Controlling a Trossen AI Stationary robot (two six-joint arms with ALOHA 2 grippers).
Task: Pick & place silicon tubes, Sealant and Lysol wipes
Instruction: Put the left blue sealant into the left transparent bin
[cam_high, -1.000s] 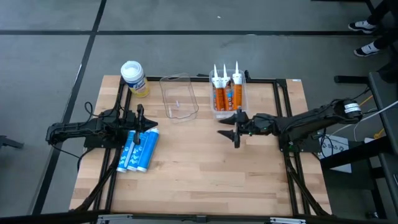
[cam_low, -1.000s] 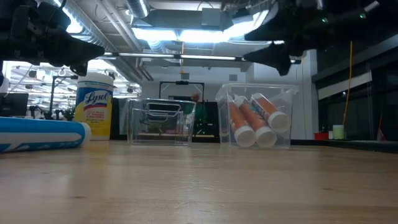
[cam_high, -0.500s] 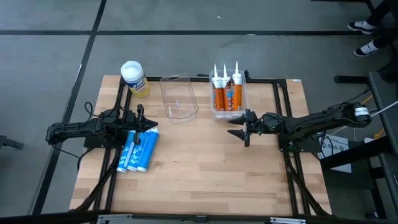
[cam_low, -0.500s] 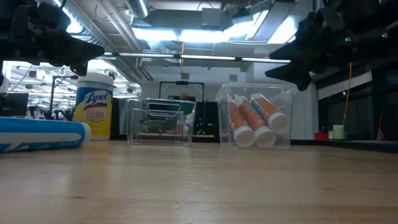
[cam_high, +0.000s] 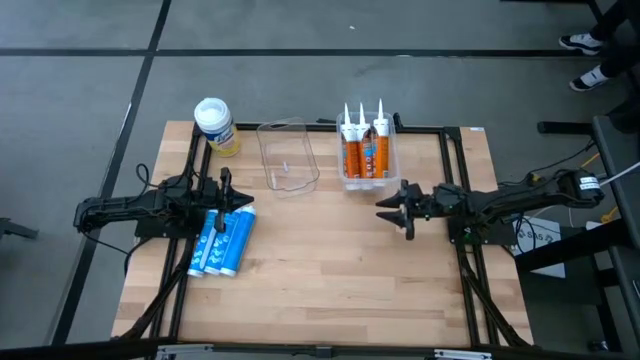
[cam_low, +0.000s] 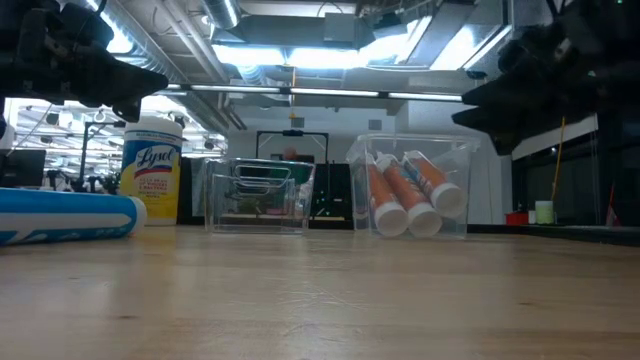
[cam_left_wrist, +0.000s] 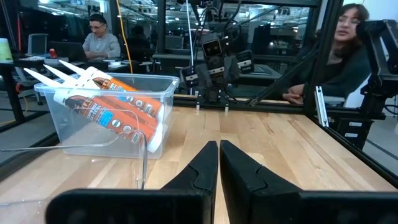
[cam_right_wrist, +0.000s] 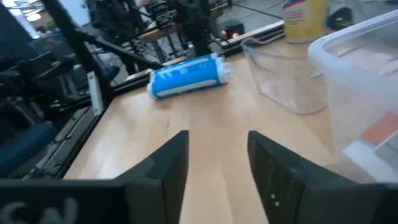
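While stretched level well above the right side of the wooden surface, reaches leftward: right gripper, fingers apart with a clear gap between them and nothing held, hanging just near of the clear bin that holds the orange sealant tubes. Seen from the right wrist camera as two dark fingers spread over bare wood, pointing toward the far-off blue tubes. Shows in the low view as a dark shape high at the right, above the surface, not touching it.

On the left side, lies level well above the surface: left gripper, fingers pressed together, empty, hovering just at the far end of the three blue tubes with white caps that rest side by side on the surface. From the left wrist camera, closed fingers aimed across the surface toward the other arm, with two seated people in the room beyond.

Stands upright at the far-left corner: Lysol wipes, a yellow canister with a white lid, well apart from both grippers. Reads "Lysol" in blue script on the label in the low view; smaller print too fine to read. Sits between the wipes and the sealant bin: an empty clear container. Lettering on the sealant tubes not legible.
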